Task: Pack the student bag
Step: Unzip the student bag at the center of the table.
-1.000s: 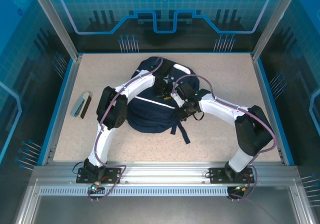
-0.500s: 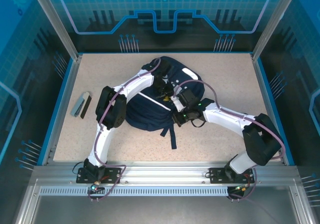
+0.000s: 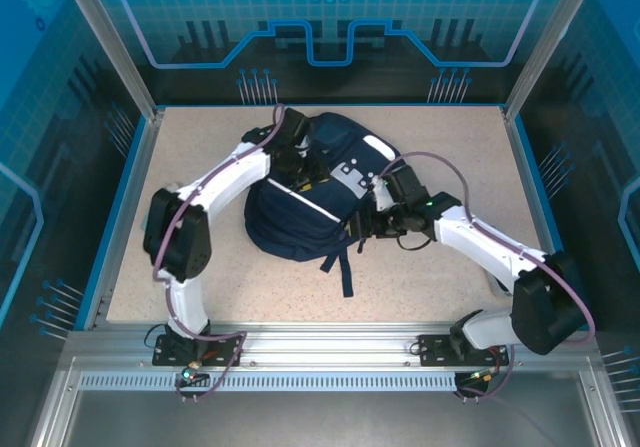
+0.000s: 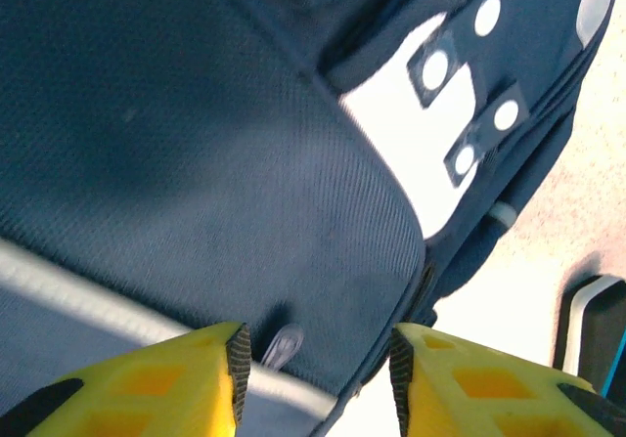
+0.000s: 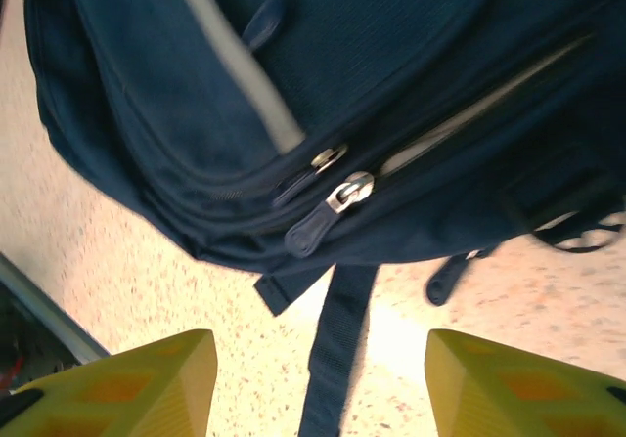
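The student bag point(image 3: 300, 222), navy with a thin white stripe, lies flat in the middle of the table. My left gripper point(image 3: 297, 162) hovers over its upper left part. In the left wrist view the left gripper point(image 4: 318, 351) is open, with bag fabric point(image 4: 196, 144) and a small pull tab point(image 4: 279, 347) below the gap. A white patch point(image 4: 411, 134) lies further up. My right gripper point(image 3: 368, 222) sits at the bag's right edge. In the right wrist view the right gripper point(image 5: 318, 359) is open wide above a dark strap point(image 5: 337, 349). Two zipper pulls point(image 5: 328, 212) lie ahead on the bag point(image 5: 391, 56).
Speckled beige tabletop point(image 3: 450, 147) surrounds the bag, bounded by blue side rails point(image 3: 535, 202) and an aluminium frame at the near edge point(image 3: 330, 347). One loose strap point(image 3: 345, 267) trails from the bag toward the near edge. My left arm's elbow point(image 3: 175, 242) is over the table's left side.
Both grippers have opened. The left arm has swung out to the left, its gripper moving up-left over the bag. The right arm has drawn back right. The bag has shifted and turned.
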Robot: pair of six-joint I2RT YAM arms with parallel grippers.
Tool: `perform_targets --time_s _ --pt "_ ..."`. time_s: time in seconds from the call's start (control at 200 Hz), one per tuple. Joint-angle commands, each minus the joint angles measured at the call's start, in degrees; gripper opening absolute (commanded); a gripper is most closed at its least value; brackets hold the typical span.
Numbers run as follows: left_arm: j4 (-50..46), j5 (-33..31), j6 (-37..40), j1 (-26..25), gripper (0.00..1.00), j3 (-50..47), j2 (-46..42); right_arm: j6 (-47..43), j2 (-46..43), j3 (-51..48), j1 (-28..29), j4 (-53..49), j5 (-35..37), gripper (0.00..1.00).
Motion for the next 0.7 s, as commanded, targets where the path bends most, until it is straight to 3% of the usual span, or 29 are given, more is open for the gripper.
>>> perform_targets --time_s 0.0,0.18,0.365,0.695 --pt "2.90 -2.98 -0.25 -2.28 0.46 -7.12 -6.17 8.83 -0.28 -0.21 -4.07 -1.34 -3.11 0.61" --pt "6.80 -3.95 -0.22 -9.85 0.46 -15.55 -13.26 13.69 5.77 3.19 -7.44 -0.04 -8.26 0.61" --pt "8.30 -7.16 -2.12 -18.16 0.47 -17.09 -11.25 16.89 12.37 6.92 -7.89 0.15 -9.79 0.54" --pt "8.91 -9.52 -9.80 -19.75 0.46 -17.47 -4.78 20.36 17.99 6.75 -8.03 4.76 -14.15 0.48"
